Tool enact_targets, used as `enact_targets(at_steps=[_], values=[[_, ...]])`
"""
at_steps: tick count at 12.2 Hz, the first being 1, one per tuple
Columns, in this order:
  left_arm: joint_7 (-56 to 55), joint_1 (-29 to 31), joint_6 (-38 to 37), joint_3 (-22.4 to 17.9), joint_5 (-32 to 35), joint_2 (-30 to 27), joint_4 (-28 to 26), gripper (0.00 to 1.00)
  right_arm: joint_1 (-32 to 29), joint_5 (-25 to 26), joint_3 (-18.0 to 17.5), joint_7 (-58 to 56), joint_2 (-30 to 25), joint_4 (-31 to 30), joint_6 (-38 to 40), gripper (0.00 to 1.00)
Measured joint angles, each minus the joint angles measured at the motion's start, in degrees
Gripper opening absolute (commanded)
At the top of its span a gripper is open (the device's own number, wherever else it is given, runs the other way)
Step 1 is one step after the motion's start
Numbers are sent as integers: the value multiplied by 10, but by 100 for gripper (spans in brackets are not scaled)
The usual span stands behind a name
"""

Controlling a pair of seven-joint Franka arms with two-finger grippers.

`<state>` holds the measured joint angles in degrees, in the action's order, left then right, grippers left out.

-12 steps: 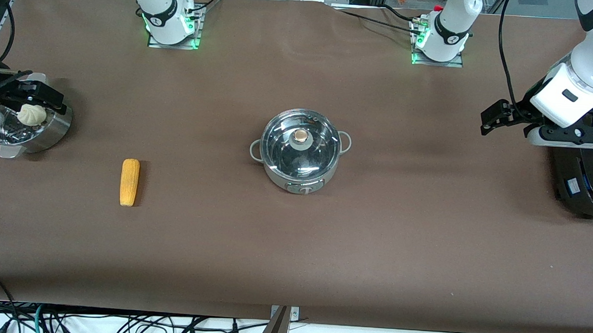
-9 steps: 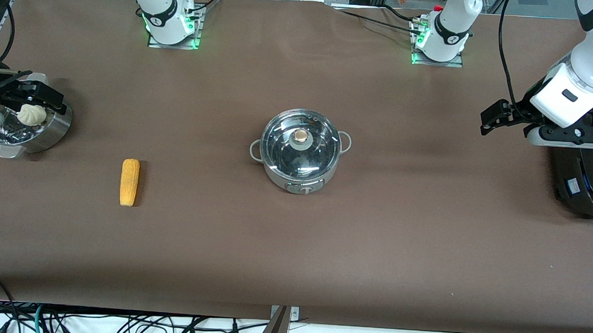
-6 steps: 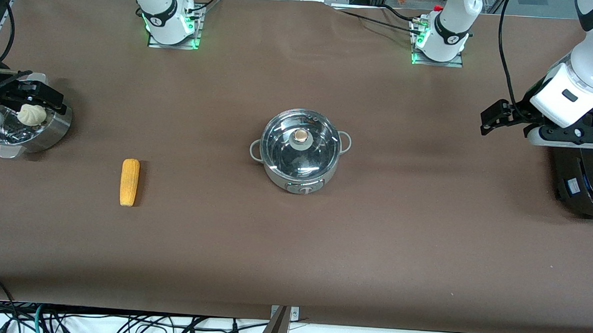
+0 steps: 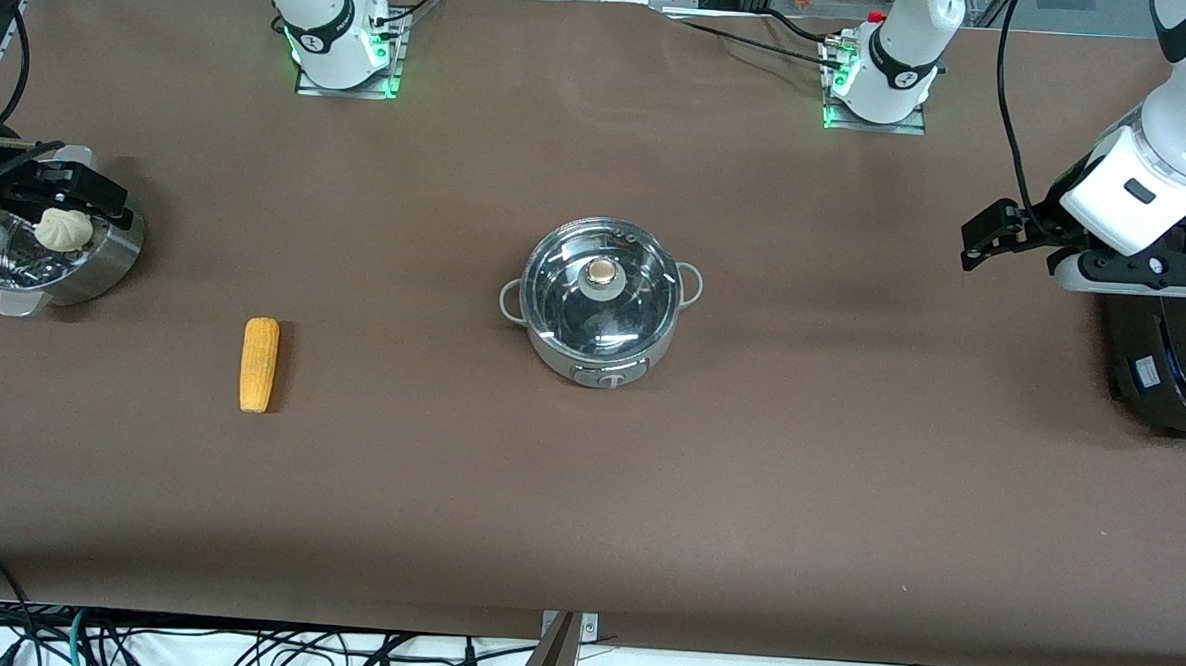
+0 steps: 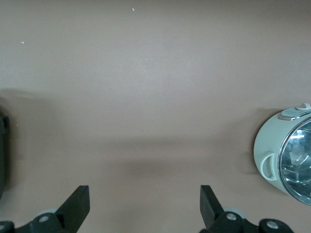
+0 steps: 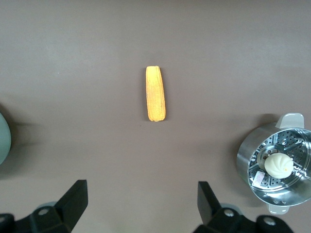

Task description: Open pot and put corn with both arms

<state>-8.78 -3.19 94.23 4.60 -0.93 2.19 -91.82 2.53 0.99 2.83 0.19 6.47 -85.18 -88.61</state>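
Note:
The pale mint pot point(image 4: 600, 318) stands mid-table with its glass lid and tan knob point(image 4: 603, 271) on; its rim shows in the left wrist view point(image 5: 286, 155). The yellow-orange corn point(image 4: 259, 364) lies on the table toward the right arm's end, and also shows in the right wrist view point(image 6: 156, 93). My left gripper point(image 4: 1126, 268) hangs open and empty above the table at the left arm's end point(image 5: 144, 206). My right gripper point(image 4: 54, 189) hangs open and empty near the steamer pot point(image 6: 141, 201). Both arms wait, well apart from the pot and the corn.
A steel steamer pot point(image 4: 96, 261) with a white bun point(image 4: 64, 229) stands at the right arm's end of the table; it also shows in the right wrist view point(image 6: 252, 160). A black round appliance point(image 4: 1172, 368) sits at the left arm's end.

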Motion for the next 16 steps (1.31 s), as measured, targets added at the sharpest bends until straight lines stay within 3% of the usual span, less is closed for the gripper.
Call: enact_targets(at_steps=[9,13,16], values=[[0,0,-1,0,0,1,0,100,-3,9,4,0,7,0,0,100],[-1,0,-8,0,0,5,0,100,-7,21,4,-9,52,-1,-3,100],[-2,0,-11,2,0,8,0,100,-16,14,4,-10,119,-6,-31,100]])
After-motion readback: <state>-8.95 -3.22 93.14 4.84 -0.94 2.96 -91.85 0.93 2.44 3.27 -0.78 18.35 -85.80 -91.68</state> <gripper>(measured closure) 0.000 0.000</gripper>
